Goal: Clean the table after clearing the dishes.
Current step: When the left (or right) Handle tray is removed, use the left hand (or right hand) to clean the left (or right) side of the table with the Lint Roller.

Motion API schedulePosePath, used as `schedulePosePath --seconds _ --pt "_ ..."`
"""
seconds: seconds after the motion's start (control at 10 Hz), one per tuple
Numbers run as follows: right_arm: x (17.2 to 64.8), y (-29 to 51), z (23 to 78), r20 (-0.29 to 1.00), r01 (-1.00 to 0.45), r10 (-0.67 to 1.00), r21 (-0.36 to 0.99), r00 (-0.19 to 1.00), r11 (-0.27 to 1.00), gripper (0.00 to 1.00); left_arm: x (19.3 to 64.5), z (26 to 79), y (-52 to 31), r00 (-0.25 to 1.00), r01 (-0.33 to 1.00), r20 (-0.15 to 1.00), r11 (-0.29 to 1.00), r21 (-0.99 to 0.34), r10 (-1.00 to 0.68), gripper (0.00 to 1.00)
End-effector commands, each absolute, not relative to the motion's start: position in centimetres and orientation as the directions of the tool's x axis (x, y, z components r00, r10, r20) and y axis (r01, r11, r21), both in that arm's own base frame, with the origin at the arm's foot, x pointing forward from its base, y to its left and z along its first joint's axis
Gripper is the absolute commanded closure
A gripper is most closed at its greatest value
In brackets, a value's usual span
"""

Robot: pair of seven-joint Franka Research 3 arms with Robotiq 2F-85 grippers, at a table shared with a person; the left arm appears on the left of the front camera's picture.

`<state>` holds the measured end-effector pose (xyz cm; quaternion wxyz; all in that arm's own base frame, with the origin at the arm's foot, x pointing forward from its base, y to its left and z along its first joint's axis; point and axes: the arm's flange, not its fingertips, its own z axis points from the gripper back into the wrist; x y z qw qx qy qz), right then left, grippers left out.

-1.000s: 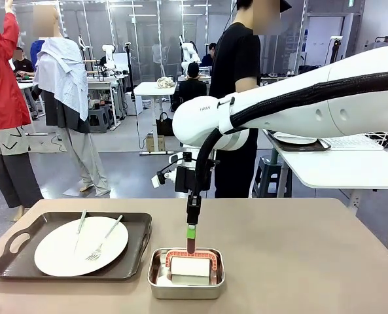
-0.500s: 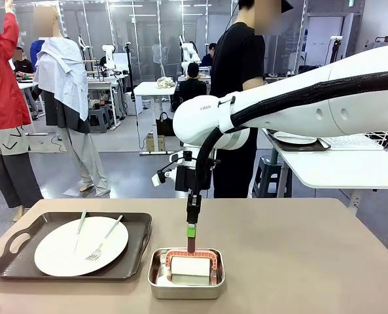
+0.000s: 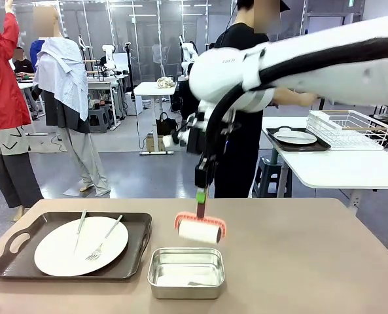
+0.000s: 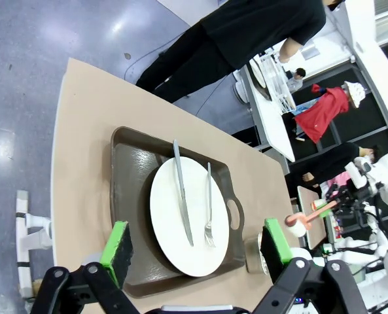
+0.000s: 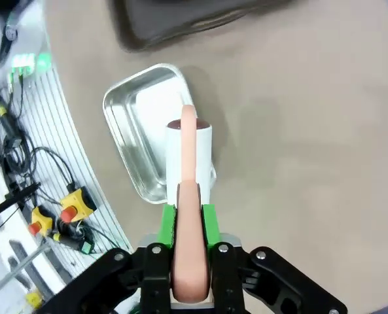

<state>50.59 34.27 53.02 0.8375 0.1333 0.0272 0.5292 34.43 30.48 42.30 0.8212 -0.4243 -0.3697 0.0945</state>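
Note:
My right gripper is shut on the salmon handle of a white cleaning roller, which hangs above the beige table just behind the steel pan. In the right wrist view the green pads clamp the handle, with the roller over the pan's edge. A white plate with a fork and a knife lies on a dark brown tray at the left. My left gripper is open off to the side, pointing toward that plate and tray.
A person in black stands at the table's far side, reaching toward the white side table, where a second plate sits on a dark tray beside a wire rack. The beige table's right half is bare.
My right arm has lifted the roller up out of the steel pan and slightly to the right. The person's arm now reaches toward the side table.

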Motion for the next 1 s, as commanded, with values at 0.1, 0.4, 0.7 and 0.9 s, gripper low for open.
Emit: schedulePosePath --seconds 0.1,0.4,0.7,0.9 --pt "48.1 24.4 53.1 0.259 -0.608 0.552 0.26 0.793 0.751 0.99 34.3 42.5 30.7 0.708 0.168 0.529 0.617 -0.769 0.467 0.0" --pt "46.7 14.3 49.1 0.374 -0.221 0.035 0.469 0.927 0.855 0.99 34.3 42.5 30.7 0.708 0.168 0.529 0.617 -0.769 0.467 0.0" --pt "48.3 11.7 45.8 0.354 -0.145 -0.102 0.608 0.93 0.781 0.99 34.3 42.5 30.7 0.708 0.168 0.529 0.617 -0.769 0.467 0.0" --pt "47.9 9.4 47.1 0.295 -0.14 -0.027 0.531 0.955 0.836 0.99 34.3 42.5 30.7 0.708 0.168 0.529 0.617 -0.769 0.467 0.0"
